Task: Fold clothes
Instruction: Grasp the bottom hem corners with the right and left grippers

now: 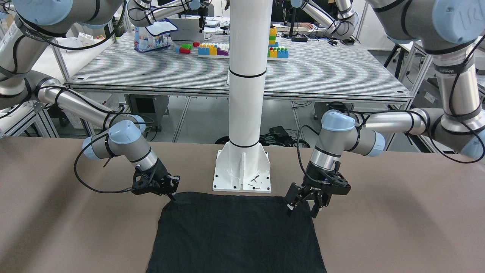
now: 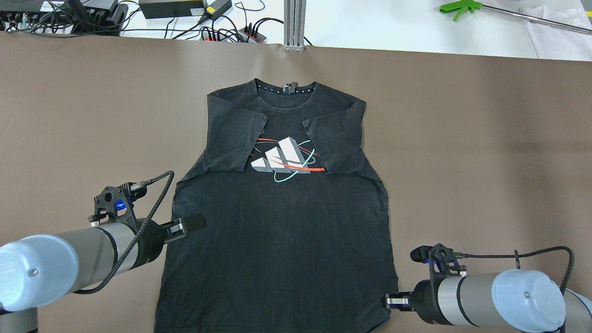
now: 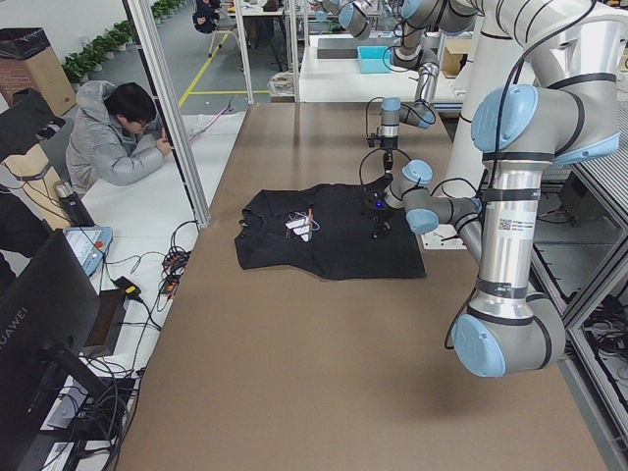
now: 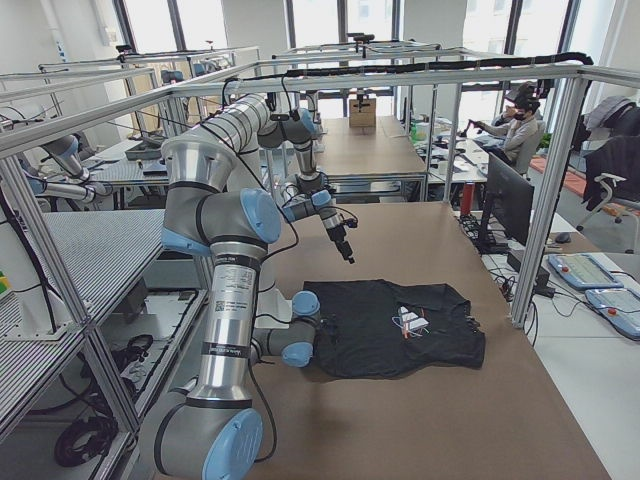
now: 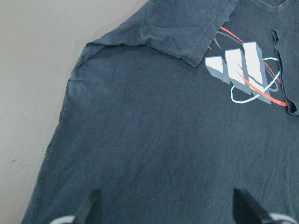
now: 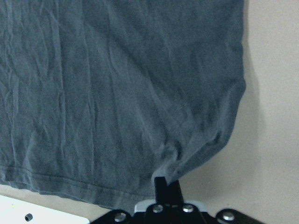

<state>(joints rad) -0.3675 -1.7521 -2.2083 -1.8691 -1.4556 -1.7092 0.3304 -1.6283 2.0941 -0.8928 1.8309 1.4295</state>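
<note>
A black T-shirt (image 2: 277, 222) with a white, red and teal chest print lies flat on the brown table, both sleeves folded inward. It also shows in the front view (image 1: 235, 235). My left gripper (image 1: 303, 210) is open and hovers over the shirt's lower left side (image 5: 163, 140); its fingertips (image 5: 91, 207) stand wide apart. My right gripper (image 1: 172, 195) is shut on the shirt's hem corner, and the fabric (image 6: 117, 84) puckers where the fingers (image 6: 166, 182) pinch it. In the overhead view the right gripper (image 2: 387, 301) sits at the shirt's lower right corner.
The white pillar base (image 1: 242, 170) stands right behind the shirt's hem. Cables and power strips (image 2: 222, 32) lie beyond the table's far edge. A seated person (image 3: 123, 137) is off the table's far side. Bare brown table (image 2: 485, 138) lies on both sides of the shirt.
</note>
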